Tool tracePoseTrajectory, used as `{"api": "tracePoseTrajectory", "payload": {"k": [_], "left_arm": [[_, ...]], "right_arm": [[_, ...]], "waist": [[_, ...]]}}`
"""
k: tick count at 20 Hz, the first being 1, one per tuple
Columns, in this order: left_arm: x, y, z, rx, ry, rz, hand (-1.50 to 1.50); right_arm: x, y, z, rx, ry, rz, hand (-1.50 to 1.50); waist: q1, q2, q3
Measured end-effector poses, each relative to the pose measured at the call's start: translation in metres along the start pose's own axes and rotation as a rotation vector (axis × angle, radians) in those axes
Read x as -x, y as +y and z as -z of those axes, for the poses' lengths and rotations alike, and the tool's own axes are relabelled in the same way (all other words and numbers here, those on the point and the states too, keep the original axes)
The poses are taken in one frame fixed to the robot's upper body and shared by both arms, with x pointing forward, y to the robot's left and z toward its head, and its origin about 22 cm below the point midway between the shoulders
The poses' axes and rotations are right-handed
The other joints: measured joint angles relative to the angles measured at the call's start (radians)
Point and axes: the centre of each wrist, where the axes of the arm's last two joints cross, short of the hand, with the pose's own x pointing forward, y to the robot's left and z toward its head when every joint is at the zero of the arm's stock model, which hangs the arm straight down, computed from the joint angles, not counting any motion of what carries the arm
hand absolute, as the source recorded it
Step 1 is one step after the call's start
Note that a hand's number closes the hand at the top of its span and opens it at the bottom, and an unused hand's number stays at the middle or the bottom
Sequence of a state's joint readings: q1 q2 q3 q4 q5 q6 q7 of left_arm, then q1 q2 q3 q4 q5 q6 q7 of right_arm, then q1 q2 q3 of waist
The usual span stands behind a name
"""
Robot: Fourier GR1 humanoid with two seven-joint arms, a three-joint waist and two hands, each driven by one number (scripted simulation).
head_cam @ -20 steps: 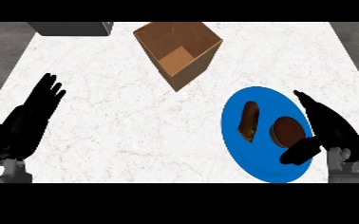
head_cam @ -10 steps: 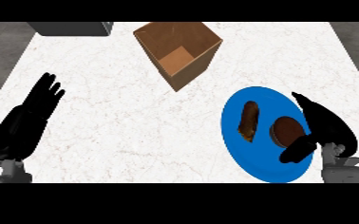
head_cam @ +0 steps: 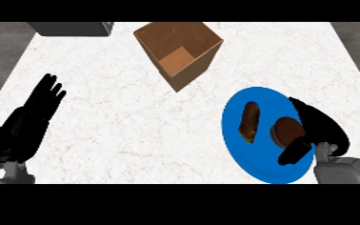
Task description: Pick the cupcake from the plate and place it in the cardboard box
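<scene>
A blue plate (head_cam: 239,148) lies at the right of the white counter. On it sit a round brown cupcake (head_cam: 285,130) and, to its left, a long brown pastry (head_cam: 249,121). My right hand (head_cam: 320,130) is over the plate's right side, fingers curved beside the cupcake's right edge and thumb just below it, not closed around it. An open cardboard box (head_cam: 178,52) stands at the far middle, its inside bare. My left hand (head_cam: 32,117) rests open at the left edge.
A dark grey block (head_cam: 72,28) sits at the far left corner of the counter. White marbled counter surface (head_cam: 134,138) stretches between the box, the plate and my left hand.
My right hand has drawn slightly lower and closer around the cupcake's right side. The left hand, box and plate have not moved.
</scene>
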State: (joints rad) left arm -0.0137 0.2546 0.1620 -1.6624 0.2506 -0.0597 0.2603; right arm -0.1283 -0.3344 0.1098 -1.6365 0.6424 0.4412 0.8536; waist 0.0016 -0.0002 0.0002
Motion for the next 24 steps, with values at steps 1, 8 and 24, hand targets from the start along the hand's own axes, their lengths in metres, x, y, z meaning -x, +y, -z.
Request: {"api": "tracePoseTrajectory", "payload": {"k": [1, 8, 24], "left_arm": [[0.000, -0.002, 0.003, -0.001, 0.000, 0.001, 0.00], [-0.004, -0.001, 0.003, 0.002, 0.003, 0.005, 0.00], [-0.006, -0.021, 0.015, 0.111, -0.014, 0.007, 0.00]], "right_arm": [[0.005, 0.007, 0.001, -0.002, 0.006, -0.006, -1.50], [0.001, 0.014, 0.010, 0.012, 0.003, -0.010, 1.50], [-0.134, 0.056, -0.022, 0.076, -0.323, -0.167, 1.50]], "waist": [[-0.001, 0.000, 0.000], [0.000, 0.000, 0.000], [0.116, 0.020, -0.002]]}}
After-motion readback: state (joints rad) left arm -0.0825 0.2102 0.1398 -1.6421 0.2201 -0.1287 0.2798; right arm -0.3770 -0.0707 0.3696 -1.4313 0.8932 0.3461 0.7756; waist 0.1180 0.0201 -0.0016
